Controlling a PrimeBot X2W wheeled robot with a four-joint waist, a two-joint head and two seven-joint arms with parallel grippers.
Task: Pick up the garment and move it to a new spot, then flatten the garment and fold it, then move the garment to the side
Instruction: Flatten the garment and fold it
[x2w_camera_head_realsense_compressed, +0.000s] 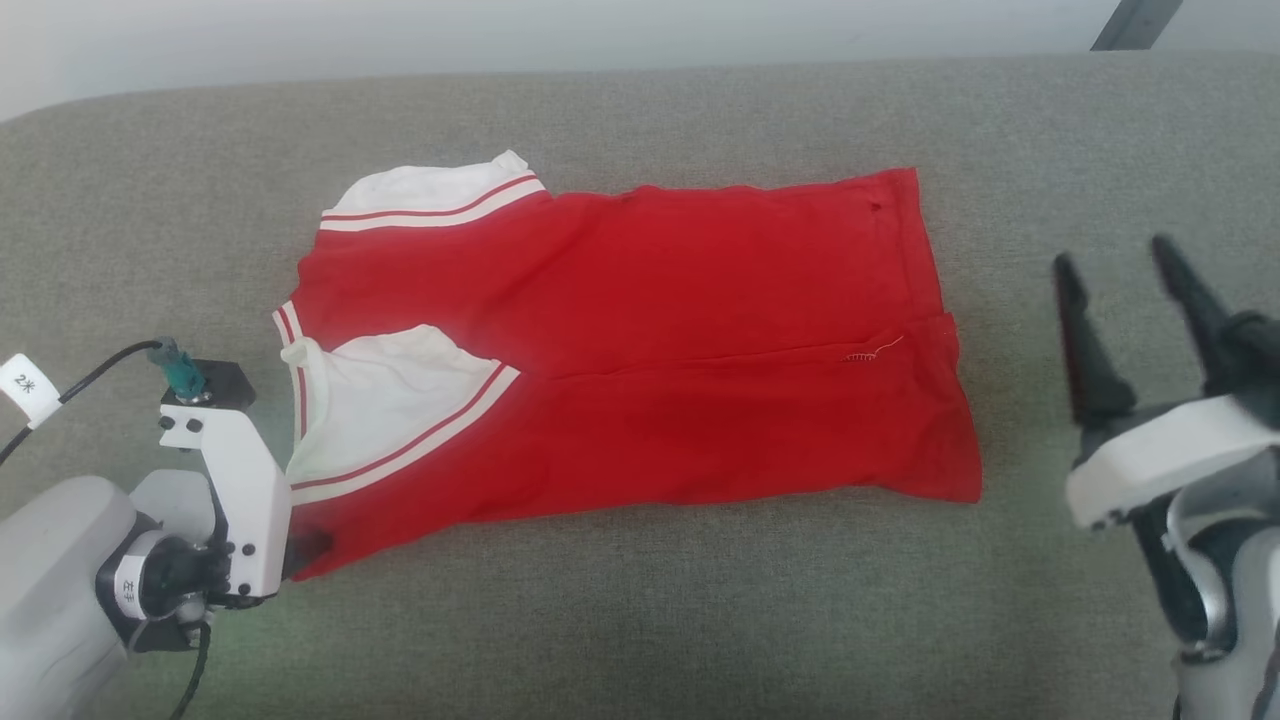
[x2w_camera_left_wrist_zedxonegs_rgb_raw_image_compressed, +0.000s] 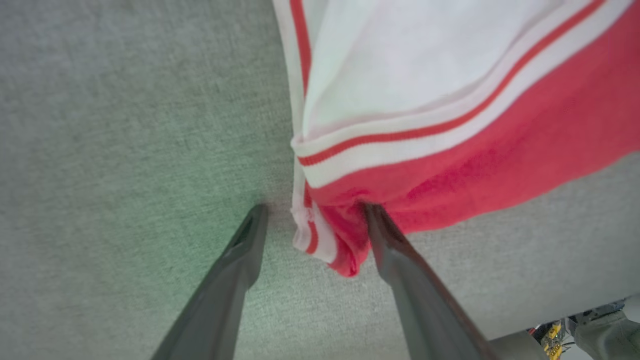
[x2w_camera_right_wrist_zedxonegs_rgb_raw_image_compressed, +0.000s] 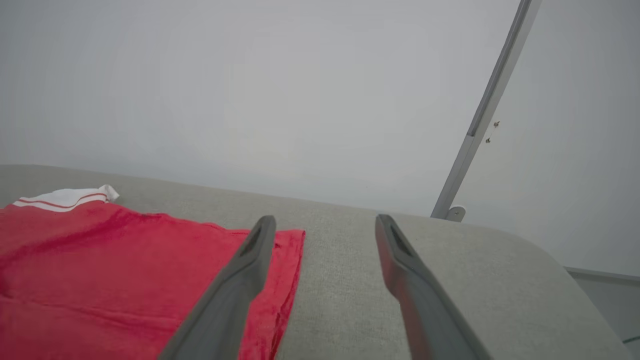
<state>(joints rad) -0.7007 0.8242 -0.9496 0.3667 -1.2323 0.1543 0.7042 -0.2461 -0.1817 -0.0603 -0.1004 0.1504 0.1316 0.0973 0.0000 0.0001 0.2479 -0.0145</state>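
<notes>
The left gripper (x2w_camera_left_wrist_zedxonegs_rgb_raw_image_compressed: 314, 207) (spread wide) straddles a corner of the garment (x2w_camera_head_realsense_compressed: 640, 340).

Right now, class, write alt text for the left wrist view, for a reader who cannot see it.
The left hand stands open, its two dark fingers on either side of the bunched corner of a red garment with a white, red-striped sleeve. One fingertip meets the red cloth; the other is clear of it, over the grey fabric surface.
</notes>
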